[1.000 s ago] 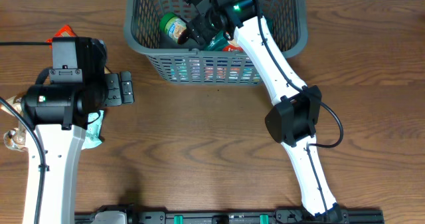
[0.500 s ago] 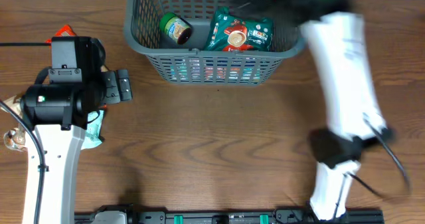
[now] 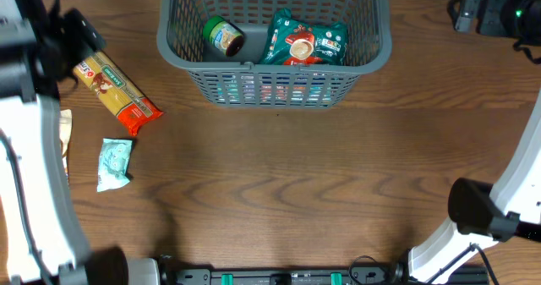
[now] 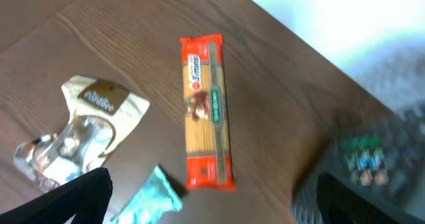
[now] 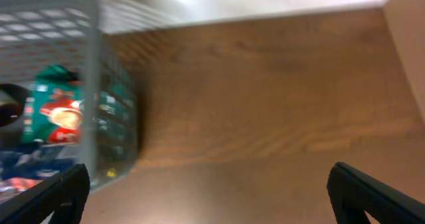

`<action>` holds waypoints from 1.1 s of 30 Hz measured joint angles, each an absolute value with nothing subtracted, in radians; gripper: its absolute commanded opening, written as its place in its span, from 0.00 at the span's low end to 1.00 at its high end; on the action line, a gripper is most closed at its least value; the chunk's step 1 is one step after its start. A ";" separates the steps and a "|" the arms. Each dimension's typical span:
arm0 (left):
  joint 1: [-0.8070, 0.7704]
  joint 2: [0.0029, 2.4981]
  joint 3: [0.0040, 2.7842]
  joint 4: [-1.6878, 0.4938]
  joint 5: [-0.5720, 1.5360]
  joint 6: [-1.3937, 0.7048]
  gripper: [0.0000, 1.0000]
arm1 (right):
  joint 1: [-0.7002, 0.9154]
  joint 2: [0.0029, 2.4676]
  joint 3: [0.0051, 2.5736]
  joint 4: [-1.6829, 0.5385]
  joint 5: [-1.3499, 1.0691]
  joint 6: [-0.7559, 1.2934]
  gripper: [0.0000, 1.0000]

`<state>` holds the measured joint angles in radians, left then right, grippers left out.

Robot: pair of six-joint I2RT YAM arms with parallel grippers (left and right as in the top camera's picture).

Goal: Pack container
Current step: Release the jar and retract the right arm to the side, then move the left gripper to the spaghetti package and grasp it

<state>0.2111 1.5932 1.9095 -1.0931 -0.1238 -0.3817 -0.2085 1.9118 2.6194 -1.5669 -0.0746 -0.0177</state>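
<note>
Since half a second ago both arms have swung out. The right arm, then a blur over the basket's right side, now has the right gripper (image 5: 212,199) off beyond the far right corner. The left arm has pulled to the left edge and uncovered what it stood over.

Right gripper: fingers spread wide in its wrist view, nothing between them, bare table (image 3: 296,192) below.

Left gripper (image 4: 212,204): fingers likewise wide apart and empty, high above the table. In the overhead view it is too blurred to read.

The container (image 3: 270,82) sits at the far middle of the table, upright, same place as before.
- Inside it, at the left: a jar (image 3: 223,36) with a green lid, lying on its side.
- Beside the jar, to its right: a green packet (image 3: 304,41) with a red print, lying flat on the floor.

Outside, left of the container:
- Pasta packet (image 4: 207,111), orange ends and clear middle, flat on the wood at a slant, near the container's left wall but apart from it.
- Teal sachet (image 3: 114,162), nearer me than the pasta and not touching it.
- Beige bag (image 4: 80,127) with a clear window, at the left edge, just beside the sachet.
</note>
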 measured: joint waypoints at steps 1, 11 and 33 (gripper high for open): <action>0.219 1.632 1.938 -1.093 -0.120 -0.385 0.99 | -0.224 1.921 2.616 -1.575 -0.075 -0.013 0.98; 0.234 1.920 1.977 -1.100 -0.108 -0.443 0.99 | -0.322 1.931 2.610 -1.583 -0.075 0.008 0.99; 0.270 2.268 1.977 -1.081 -0.104 -0.496 0.99 | -0.322 1.997 2.609 -1.589 -0.075 0.008 0.99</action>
